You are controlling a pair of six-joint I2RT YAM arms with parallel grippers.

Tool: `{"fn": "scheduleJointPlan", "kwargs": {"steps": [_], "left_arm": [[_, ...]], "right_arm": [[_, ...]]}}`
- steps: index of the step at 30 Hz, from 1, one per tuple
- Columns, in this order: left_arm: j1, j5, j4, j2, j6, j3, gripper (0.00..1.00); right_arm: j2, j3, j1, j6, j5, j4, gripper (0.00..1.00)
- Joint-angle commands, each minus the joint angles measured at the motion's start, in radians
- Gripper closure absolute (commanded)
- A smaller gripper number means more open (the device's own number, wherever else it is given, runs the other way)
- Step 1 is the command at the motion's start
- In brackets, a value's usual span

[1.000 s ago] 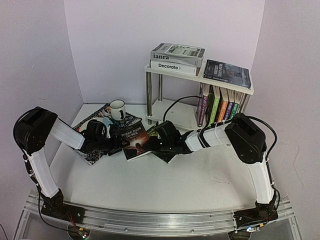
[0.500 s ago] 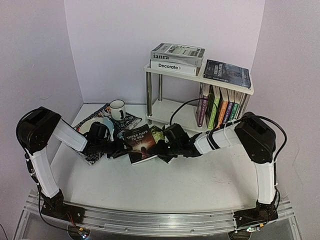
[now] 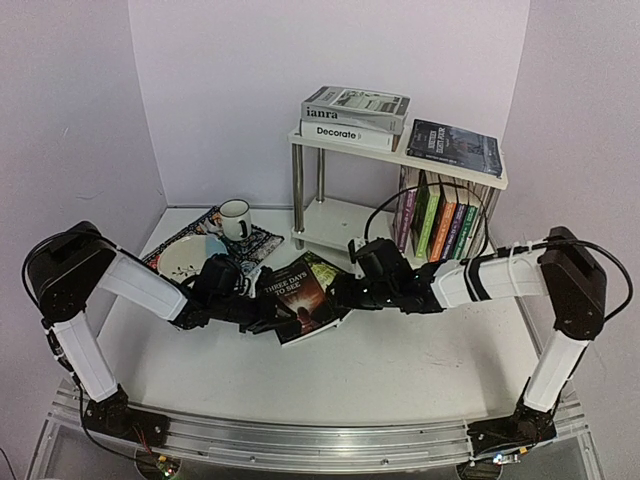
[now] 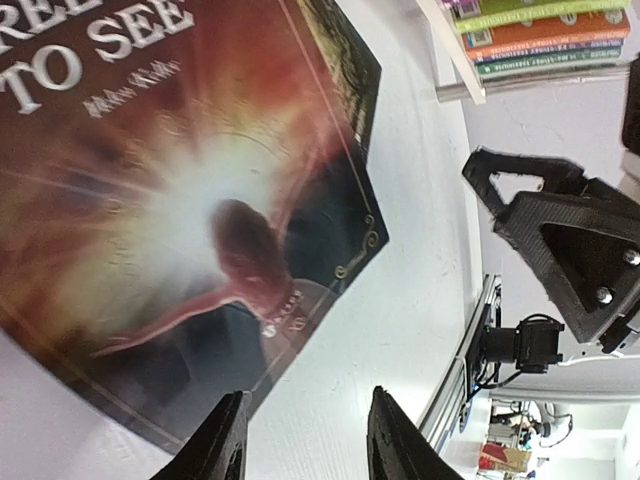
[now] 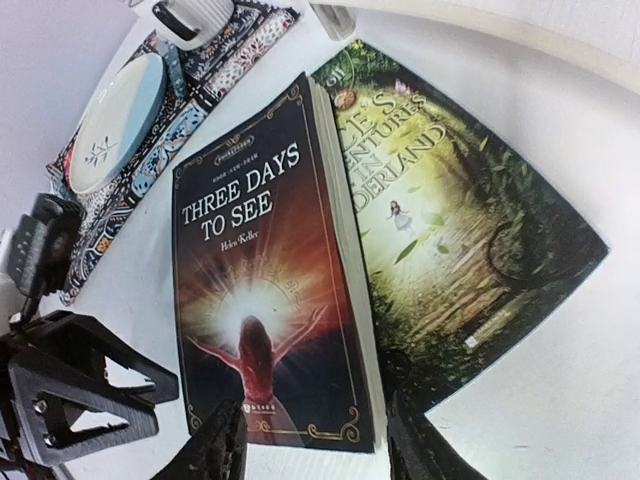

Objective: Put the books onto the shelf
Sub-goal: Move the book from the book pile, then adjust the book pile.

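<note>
Books Three Days to See and, beneath it, the Alice book lie flat on the table before the shelf. Left pincer and right pincer flank the top one, open and empty, probably to catch its thin edges.

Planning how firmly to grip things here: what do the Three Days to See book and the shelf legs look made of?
Three Days to See book: paper, thin printed card cover over a pale page block visible at its edge; gloss unclear. Shelf legs: metal tubing, probably chrome-plated, given bright mirror-like streaks.
</note>
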Motion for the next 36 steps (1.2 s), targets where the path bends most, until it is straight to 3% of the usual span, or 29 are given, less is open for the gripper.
{"fn": "scheduleJointPlan", "kwargs": {"steps": [1,2,4,5,10,18,22,24,25,26,28,32,36], "left_arm": [[-0.006,-0.077,0.052,-0.030,-0.016,0.010,0.58],[-0.006,-0.108,0.052,-0.069,-0.009,-0.012,0.58],[-0.005,-0.144,0.052,-0.130,0.004,-0.043,0.57],[-0.005,-0.154,0.051,-0.167,0.008,-0.057,0.56],[-0.006,-0.174,0.051,-0.269,0.016,-0.112,0.54],[-0.004,-0.277,0.018,-0.488,0.056,-0.221,0.51],[-0.003,-0.335,-0.022,-0.608,0.089,-0.262,0.49],[-0.003,-0.367,-0.060,-0.669,0.108,-0.272,0.47],[-0.003,-0.383,-0.077,-0.694,0.116,-0.275,0.47],[-0.003,-0.401,-0.097,-0.721,0.123,-0.278,0.46],[-0.003,-0.435,-0.140,-0.767,0.136,-0.281,0.44],[-0.003,-0.472,-0.204,-0.817,0.158,-0.278,0.43],[-0.003,-0.527,-0.299,-0.833,0.176,-0.247,0.41]], "right_arm": [[-0.099,-0.077,0.005,-0.088,0.102,-0.091,0.35],[-0.117,-0.090,0.005,-0.108,0.115,-0.092,0.28],[-0.139,-0.121,0.007,-0.141,0.152,-0.077,0.05],[-0.148,-0.140,0.012,-0.143,0.179,-0.055,0.02],[-0.138,-0.282,0.024,-0.195,0.242,0.238,0.02],[-0.165,-0.324,0.098,-0.283,0.355,0.378,0.02],[-0.207,-0.293,0.098,-0.216,0.452,0.265,0.02],[-0.206,-0.260,0.098,-0.010,0.626,0.097,0.02],[-0.201,-0.235,0.095,0.180,0.698,-0.049,0.02],[-0.190,-0.229,0.091,0.254,0.698,-0.103,0.02],[-0.159,-0.227,0.090,0.145,0.638,-0.046,0.02],[-0.049,-0.111,0.130,0.068,0.717,-0.102,0.02],[0.119,0.011,0.221,-0.222,0.812,-0.043,0.02]]}}
